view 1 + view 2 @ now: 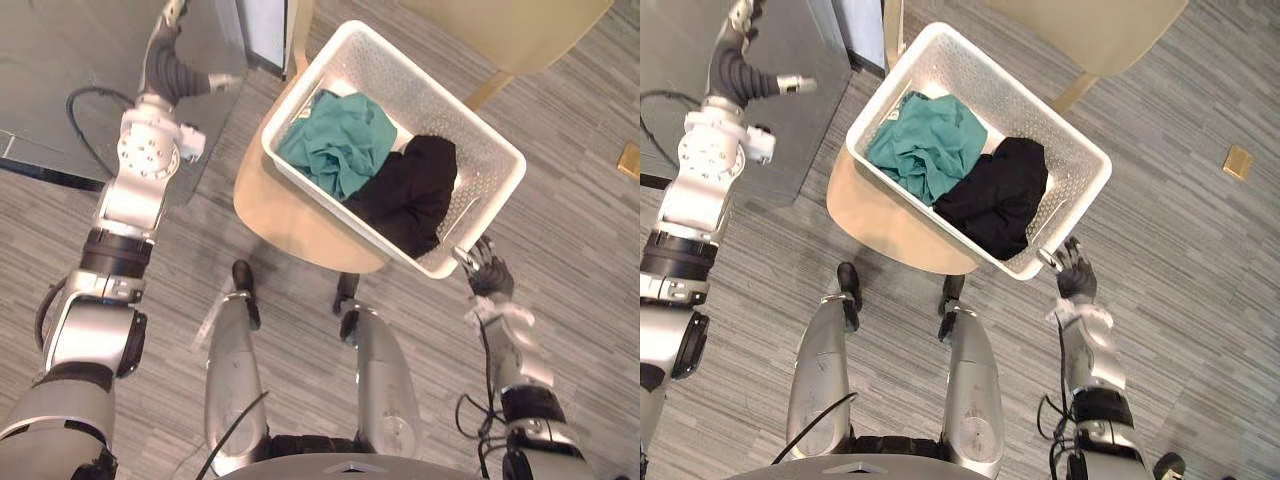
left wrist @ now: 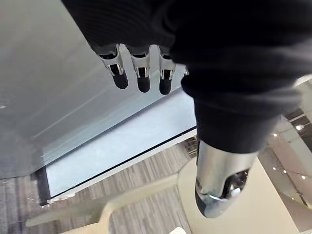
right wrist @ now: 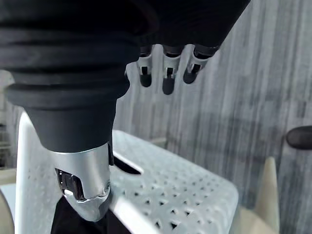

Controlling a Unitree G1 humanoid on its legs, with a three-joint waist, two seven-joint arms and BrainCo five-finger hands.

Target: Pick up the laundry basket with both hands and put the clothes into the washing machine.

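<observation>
left eye view: the white laundry basket [image 1: 445, 105] sits on a pale wooden seat [image 1: 285, 215], and its near right corner overhangs the seat's edge. inside it lie a teal garment [image 1: 340, 140] and a black garment [image 1: 415, 190], touching each other. the right hand [image 1: 490, 272] is just beside that overhanging corner. the left hand [image 1: 175, 72] is raised well apart from the basket, against a grey appliance [image 1: 70, 50] that i take for the washing machine.

right eye view: the layout is the same, with both garments fully inside the basket and nothing lifted.

left wrist view: the left hand's fingers [image 2: 143, 80] are straight and empty, with the thumb [image 2: 219, 190] apart from them and the grey panel beyond.

right wrist view: the right hand's fingers [image 3: 168, 83] hang straight, curled round nothing. its thumb [image 3: 85, 190] is at the perforated rim beside the handle slot; i cannot tell whether it touches.

the risk, as i judge it, is the lopsided setup. with only one hand near the basket and no grasp made, a lift or nudge at that overhanging corner could tip the basket off the seat and spill the clothes. an unclosed hand could also slip from the smooth rim. the left hand needs to reach the far side first.
</observation>
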